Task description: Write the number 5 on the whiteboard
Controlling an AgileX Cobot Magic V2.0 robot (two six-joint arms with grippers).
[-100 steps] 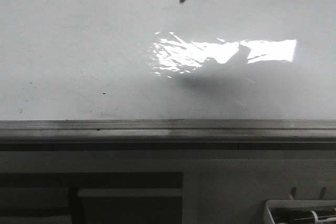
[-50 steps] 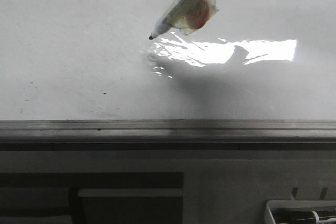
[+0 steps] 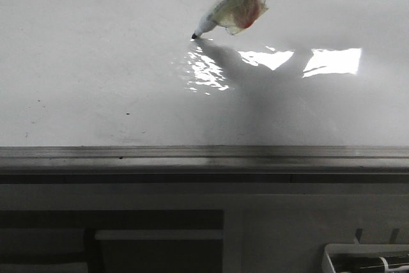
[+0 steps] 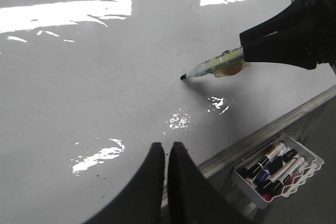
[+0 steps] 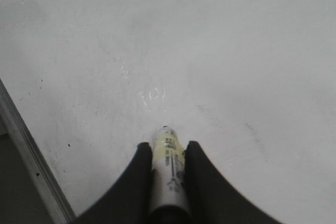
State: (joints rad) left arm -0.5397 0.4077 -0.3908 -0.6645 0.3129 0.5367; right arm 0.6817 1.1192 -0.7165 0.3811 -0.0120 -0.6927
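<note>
Your whiteboard [image 3: 96, 62] is glossy and glare-streaked with a grey rim, nothing written yet. Right end effector [image 5: 167, 153] clamps a marker [image 4: 210, 68], tip at the board. Left end effector [image 4: 163, 153] is closed, empty, near a marker tray [image 4: 310, 163].

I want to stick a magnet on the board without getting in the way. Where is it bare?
Most of the whiteboard is bare: the wide stretch left of the marker, and the strip between its tip and the grey rim. It is crowded at the upper right, where the right pincer holds the marker. The marker tray is full.
</note>
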